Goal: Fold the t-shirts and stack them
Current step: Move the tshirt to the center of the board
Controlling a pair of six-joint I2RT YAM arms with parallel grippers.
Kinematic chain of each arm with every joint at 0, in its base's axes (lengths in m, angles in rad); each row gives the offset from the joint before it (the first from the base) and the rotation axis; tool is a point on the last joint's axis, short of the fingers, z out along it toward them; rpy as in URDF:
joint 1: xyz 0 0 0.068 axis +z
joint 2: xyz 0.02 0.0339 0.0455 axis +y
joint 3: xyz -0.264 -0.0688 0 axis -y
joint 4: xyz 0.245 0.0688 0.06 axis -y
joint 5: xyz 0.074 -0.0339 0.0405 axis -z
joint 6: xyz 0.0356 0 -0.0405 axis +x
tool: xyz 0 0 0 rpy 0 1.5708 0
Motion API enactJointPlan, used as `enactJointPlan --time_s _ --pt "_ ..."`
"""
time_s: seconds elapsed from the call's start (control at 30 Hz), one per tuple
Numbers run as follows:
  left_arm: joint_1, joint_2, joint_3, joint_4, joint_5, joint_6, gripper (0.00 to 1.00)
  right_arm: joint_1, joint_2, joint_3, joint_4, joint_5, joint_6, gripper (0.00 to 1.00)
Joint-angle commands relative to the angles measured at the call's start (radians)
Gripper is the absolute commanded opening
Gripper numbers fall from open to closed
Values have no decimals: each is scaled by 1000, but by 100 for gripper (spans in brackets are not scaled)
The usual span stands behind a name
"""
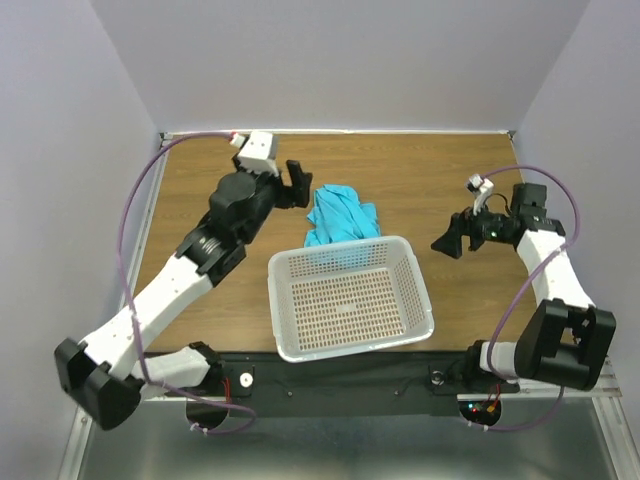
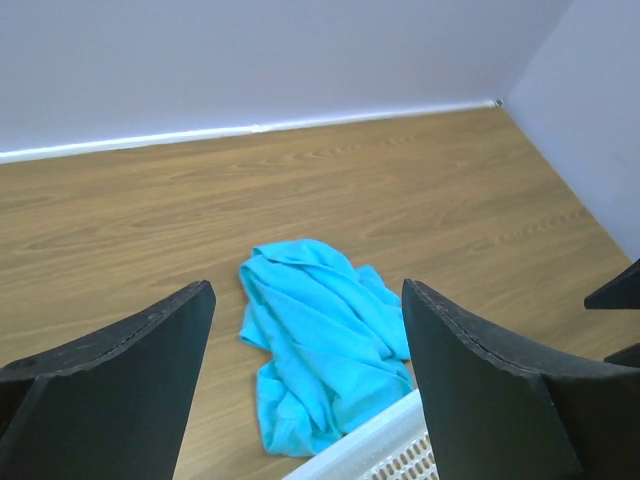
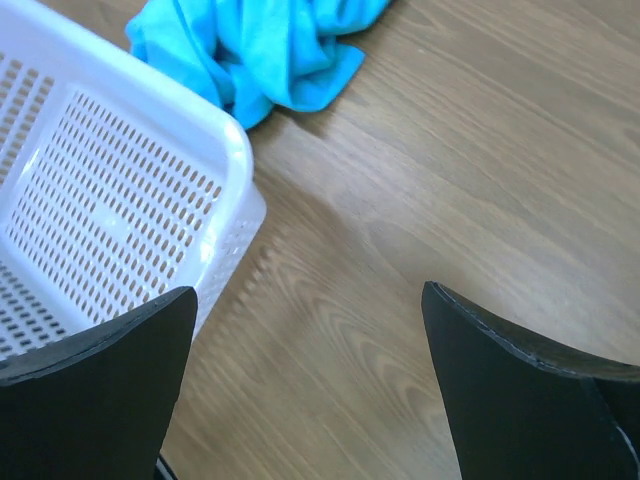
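The t-shirt (image 1: 340, 215) lay in a crumpled turquoise heap on the bench (image 1: 430, 165), just beyond the far wall of the white mesh basket (image 1: 350, 351). Its near edge was up against that wall. I could not tell whether any cloth was caught under the basket.

My left hand (image 1: 293, 184) hung just beside the heap on its left, fingers spread wide with nothing between them, and its wrist view looked forward and down over the cloth. My right hand (image 1: 449, 241) was well apart to the right, over bare wood, equally wide and empty.

I judged the step to be the first pick: getting the shirt open and flat before any fold. To do that well I wanted the left hand to take an outer edge of the heap, not the bunched middle, so that one layer came up rather than a wad. The pull should go away from the basket, toward the open wood behind, to keep the cloth from snagging the rim. The right hand would need to come across for the opposite edge, so the two could draw the shirt taut between them.
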Motion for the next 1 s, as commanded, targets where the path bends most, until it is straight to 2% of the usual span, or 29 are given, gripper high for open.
enactJointPlan --time_s 0.0,0.13,0.2,0.23,0.33,0.43,0.6,0.73,0.9,0.97 --pt "8 -145 -141 31 -134 -40 88 79 68 147 -261 23 -159 100" --pt "11 -330 -302 18 -176 -106 89 212 122 189 -263 146 -113 100" --pt "11 -380 -333 1 -185 -140 89 252 136 228 -263 189 -122 100" --pt "12 -421 -356 -15 -194 -149 89 310 137 248 -261 213 -140 100" --pt "12 -467 -382 -27 -207 -165 90 407 162 333 -257 277 -253 100" --pt "12 -496 -377 -32 -224 -162 91 484 226 423 -290 264 -471 100" --pt "12 -493 -373 -32 -191 -186 91 621 375 552 -369 272 -644 100" --pt "12 -498 -385 -30 -181 -211 91 771 493 627 -401 307 -663 98" --pt "14 -532 -400 -30 -171 -237 90 851 617 698 -398 336 -608 90" --pt "12 -544 -414 -30 -161 -245 90 869 654 710 -395 346 -594 83"
